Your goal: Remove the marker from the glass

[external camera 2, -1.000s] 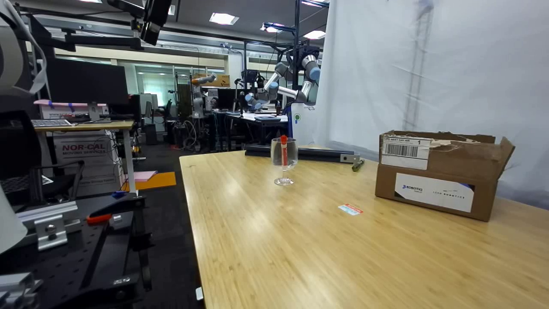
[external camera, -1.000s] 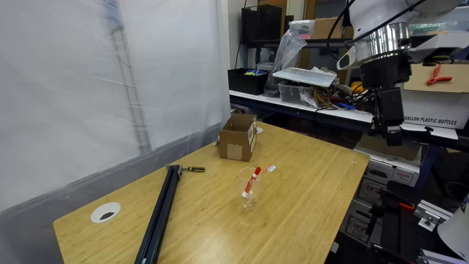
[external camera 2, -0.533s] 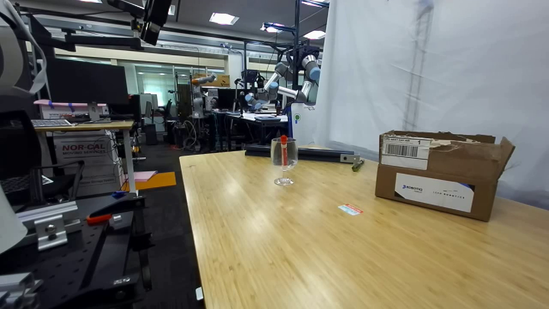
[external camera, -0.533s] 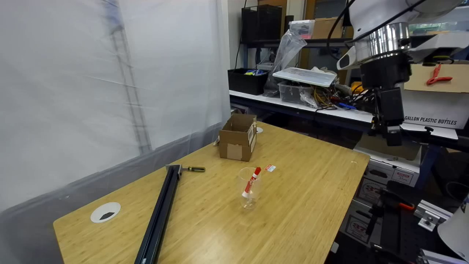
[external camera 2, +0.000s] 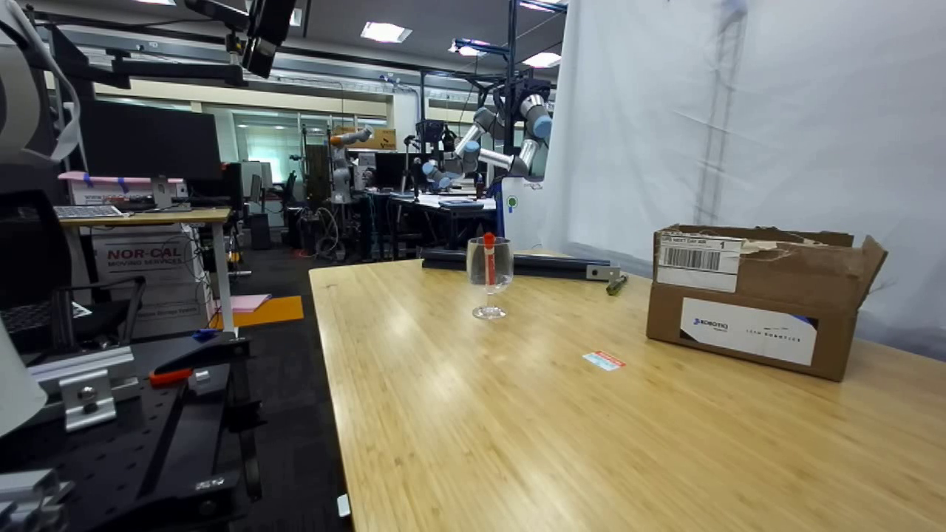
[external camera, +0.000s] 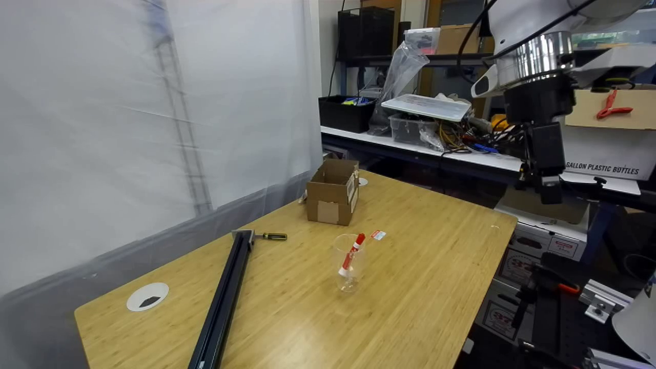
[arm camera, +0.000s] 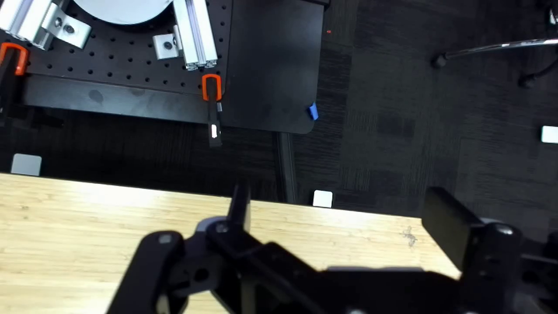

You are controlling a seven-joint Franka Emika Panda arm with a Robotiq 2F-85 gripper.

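Observation:
The marker [external camera: 351, 255], white with red parts, leans inside the clear stemmed glass [external camera: 348, 286] in an exterior view. The marker [external camera 2: 489, 262] and the glass [external camera 2: 489, 312] also show in an exterior view, with the marker's red end just above the rim. The glass stands upright on the wooden table. My gripper [external camera: 546, 192] is high up and far to the right of the glass in that view. In the wrist view my gripper [arm camera: 340, 207] is open with nothing between its fingers, over the table's edge; marker and glass are out of that view.
An open cardboard box [external camera: 328, 197] stands behind the glass, also seen in an exterior view [external camera 2: 746, 310]. A long black rail [external camera: 225, 302] and a screwdriver [external camera: 274, 236] lie on the table [external camera: 420, 266]. A small red and white label [external camera: 378, 234] lies near the glass.

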